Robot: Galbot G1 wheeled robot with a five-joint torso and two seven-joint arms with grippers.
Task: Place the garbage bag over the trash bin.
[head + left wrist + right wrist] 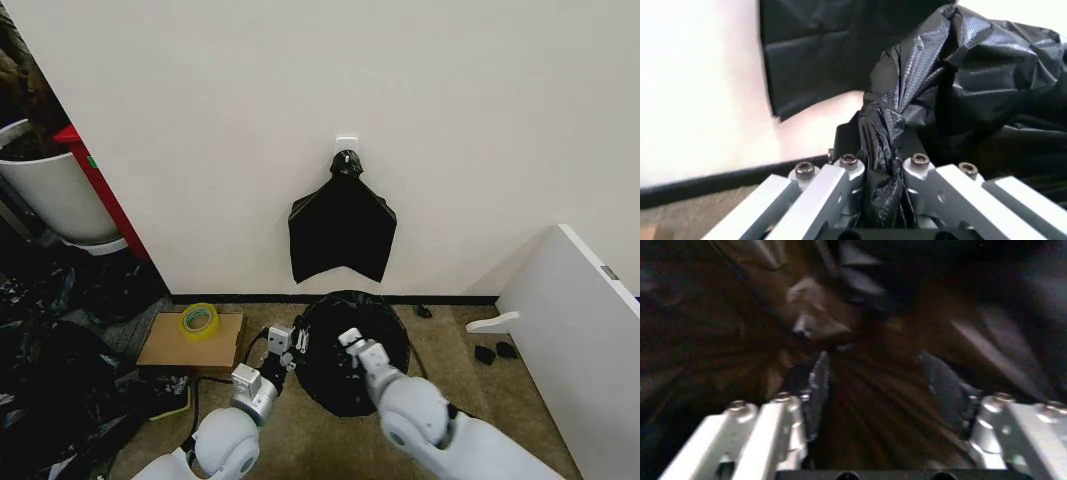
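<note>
The garbage bag is a round, glossy black mound on the carpet just in front of the wall. The trash bin is hidden under it. My left gripper is at the bag's left edge; in the left wrist view it is shut on a bunched fold of the garbage bag. My right gripper is over the top middle of the bag. In the right wrist view its fingers stand wide apart, with stretched dark plastic in front of and between them.
A flat black bundle hangs from a clip on the wall right above the bag. A cardboard piece with a yellow tape roll lies left. A large white tub and black sheeting stand far left, a white board right.
</note>
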